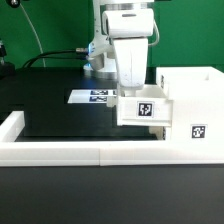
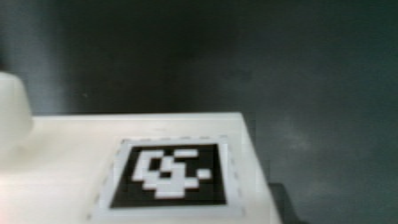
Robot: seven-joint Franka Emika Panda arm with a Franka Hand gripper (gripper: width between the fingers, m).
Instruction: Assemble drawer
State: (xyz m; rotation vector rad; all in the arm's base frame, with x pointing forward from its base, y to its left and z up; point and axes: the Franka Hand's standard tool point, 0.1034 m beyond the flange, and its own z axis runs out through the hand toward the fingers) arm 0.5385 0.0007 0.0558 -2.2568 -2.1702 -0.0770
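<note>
The tall white casing (image 1: 190, 95) of the drawer stands at the exterior view's right, with a tag on its front. A small white open-top tray (image 1: 145, 108) with a square tag is pressed against the casing's left side. My gripper (image 1: 136, 88) comes straight down onto the tray's upper edge and is shut on its wall, with the fingertips hidden behind the tray. The wrist view shows the tray's white face and its tag (image 2: 169, 175) close up, with black table beyond. A second tray is in view low in the casing, below the first.
The long low white border rail (image 1: 70, 152) runs along the front and up the left side (image 1: 12, 125). The marker board (image 1: 97, 97) lies flat on the black table behind the tray. A rounded white part (image 2: 9, 115) shows at the wrist view's edge.
</note>
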